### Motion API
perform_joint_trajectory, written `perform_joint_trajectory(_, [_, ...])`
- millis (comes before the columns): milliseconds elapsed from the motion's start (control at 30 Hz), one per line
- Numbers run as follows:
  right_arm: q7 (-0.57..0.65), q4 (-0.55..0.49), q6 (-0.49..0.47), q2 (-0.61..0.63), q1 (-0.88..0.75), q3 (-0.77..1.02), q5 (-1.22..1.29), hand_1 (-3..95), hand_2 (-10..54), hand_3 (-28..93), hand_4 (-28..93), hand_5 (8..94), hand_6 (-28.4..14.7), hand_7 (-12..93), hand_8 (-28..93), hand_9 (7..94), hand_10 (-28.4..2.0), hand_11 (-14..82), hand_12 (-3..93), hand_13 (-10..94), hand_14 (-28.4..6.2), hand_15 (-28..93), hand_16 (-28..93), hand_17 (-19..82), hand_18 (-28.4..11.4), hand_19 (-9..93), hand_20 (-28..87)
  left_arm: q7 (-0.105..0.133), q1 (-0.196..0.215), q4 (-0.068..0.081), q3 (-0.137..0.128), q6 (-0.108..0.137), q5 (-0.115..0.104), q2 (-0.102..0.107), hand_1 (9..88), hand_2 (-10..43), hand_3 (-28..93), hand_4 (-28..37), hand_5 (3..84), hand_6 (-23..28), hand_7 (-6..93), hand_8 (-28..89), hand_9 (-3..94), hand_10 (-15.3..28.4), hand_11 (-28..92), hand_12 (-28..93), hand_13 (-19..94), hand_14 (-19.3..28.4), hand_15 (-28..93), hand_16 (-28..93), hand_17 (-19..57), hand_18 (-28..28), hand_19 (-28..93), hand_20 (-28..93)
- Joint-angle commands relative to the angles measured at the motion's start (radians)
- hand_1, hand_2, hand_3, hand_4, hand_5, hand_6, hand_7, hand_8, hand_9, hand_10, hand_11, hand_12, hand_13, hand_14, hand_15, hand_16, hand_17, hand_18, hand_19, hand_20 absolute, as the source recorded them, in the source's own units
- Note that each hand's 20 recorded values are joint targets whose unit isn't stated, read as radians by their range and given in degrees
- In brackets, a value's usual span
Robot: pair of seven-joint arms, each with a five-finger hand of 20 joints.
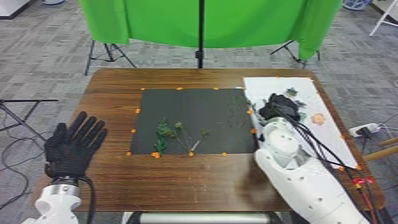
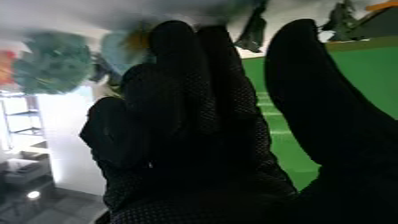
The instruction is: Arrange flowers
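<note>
On the brown wooden table point(image 1: 195, 192), the arranging looks under way, with much left. The square dark-grey mat point(image 1: 191, 105) carries a bushy green leafy sprig point(image 1: 163, 134) and several thin green stems point(image 1: 180, 135) toward its near edge — loosely placed, the far half unused. The long white sheet point(image 1: 280, 82) along the table's right edge still bears blue-green flower heads point(image 1: 291, 92) and a peach bloom point(image 1: 318, 118), probably yet to be placed. The white right arm point(image 1: 289, 150) and its black cables point(image 1: 327, 150) cross the sheet's left part and could brush pieces. The left hand point(image 1: 71, 152), at the table's left edge, has straight fingers spread apart; the right hand point(image 1: 281, 107), over the sheet's left edge — fingers together, thumb apart — clamps nothing visible. Orange dabs point(image 1: 155, 155) line the mat.
</note>
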Motion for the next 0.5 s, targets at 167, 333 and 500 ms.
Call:
perform_joint_trajectory(167, [-0.091,0.101,-0.164,-0.014,-0.001,-0.124,-0.049,55.4,-9.5,66,-28,79.5,-3.9,26,3,79.9,-15.5,31.6,35.3,67,-15.8,78,29,38,-28.4,93,64,-0.015,-0.008,0.018,0.008,-0.006,-0.003,-0.012,26.9,11.8,77,-28.3,41.4,11.3,6.5,-8,34.5,16.9,18,9,26,17.7,34,-7,-8.4,16.3,40,13])
perform_joint_trajectory(333, [-0.097,0.123,-0.165,-0.016,-0.018,-0.128,-0.073,58.3,-9.5,71,-28,83.3,-3.2,32,8,86.3,-14.2,22.3,43.2,69,-15.0,77,29,38,-28.4,93,64,-0.022,-0.011,0.021,0.01,-0.015,-0.011,-0.015,27.4,11.0,77,-28.3,41.3,11.4,6.4,-8,34.5,16.9,18,9,26,17.5,34,-7,-8.4,16.3,40,13])
perform_joint_trajectory(500, [-0.057,0.096,-0.059,0.0,-0.046,-0.091,-0.08,57.9,-9.5,78,-28,84.8,-3.1,34,10,88.2,-13.3,20.3,44.0,71,-13.3,72,36,40,-28.4,93,63,-0.021,-0.002,0.018,0.007,-0.012,-0.015,-0.018,28.1,10.2,77,-28.3,41.2,11.4,6.3,-8,34.4,16.8,18,9,26,17.5,34,-7,-8.4,16.3,40,13])
